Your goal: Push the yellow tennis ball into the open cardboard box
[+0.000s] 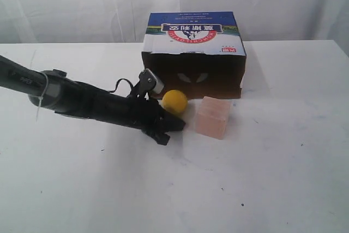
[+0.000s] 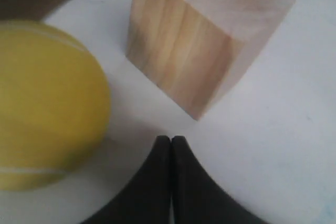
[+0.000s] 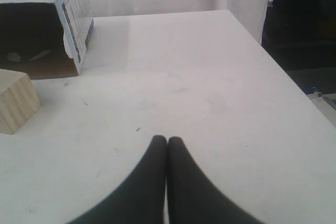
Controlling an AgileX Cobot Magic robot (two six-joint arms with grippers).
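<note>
The yellow tennis ball (image 1: 175,101) rests on the white table just in front of the open cardboard box (image 1: 193,53), whose dark interior faces the ball. My left gripper (image 1: 180,125) lies low on the table, shut and empty, its tips just near of the ball and beside the pink block (image 1: 213,117). In the left wrist view the ball (image 2: 44,103) fills one side, the block (image 2: 202,35) stands ahead, and the left gripper (image 2: 171,139) shows its jaws pressed together. The right gripper (image 3: 167,140) is shut over bare table; the box (image 3: 39,24) and block (image 3: 16,100) lie beyond it.
The pink block stands right of the ball, a little in front of the box's opening. The white table (image 1: 262,178) stretches wide in front and to the right. Its far right edge (image 3: 294,85) drops to a dark floor. White curtain hangs behind the box.
</note>
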